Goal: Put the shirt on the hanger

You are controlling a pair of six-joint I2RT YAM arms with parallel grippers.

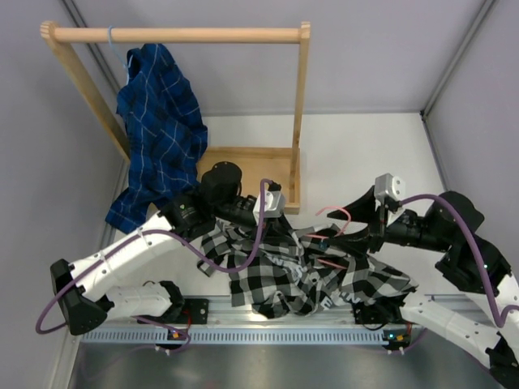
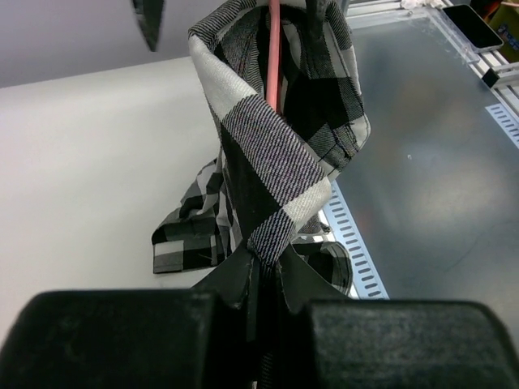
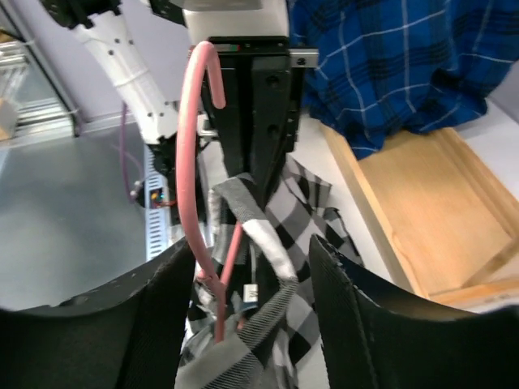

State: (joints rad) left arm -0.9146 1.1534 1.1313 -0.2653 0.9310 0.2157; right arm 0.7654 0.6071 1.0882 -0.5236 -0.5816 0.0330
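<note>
The black-and-white check shirt [image 1: 300, 271] lies bunched at the table's near middle, with part of it lifted. My left gripper [image 2: 263, 263] is shut on a fold of the shirt's collar [image 2: 276, 162] and holds it up. It also shows in the top view [image 1: 272, 209]. The pink wire hanger [image 3: 196, 154] is partly inside the shirt, with its hook sticking out [image 1: 334, 212]. Its wire also shows in the left wrist view [image 2: 273, 57]. My right gripper [image 3: 251, 300] is open; the hook and collar stand between its fingers, the hook close to the left finger [image 3: 154, 308].
A wooden clothes rack [image 1: 178, 35] stands at the back, with its base board [image 1: 243, 166] on the table. A dark blue grid shirt [image 1: 158, 130] hangs from its left end. A perforated rail [image 1: 243, 334] runs along the near edge. A phone [image 2: 470, 24] lies beyond the rail.
</note>
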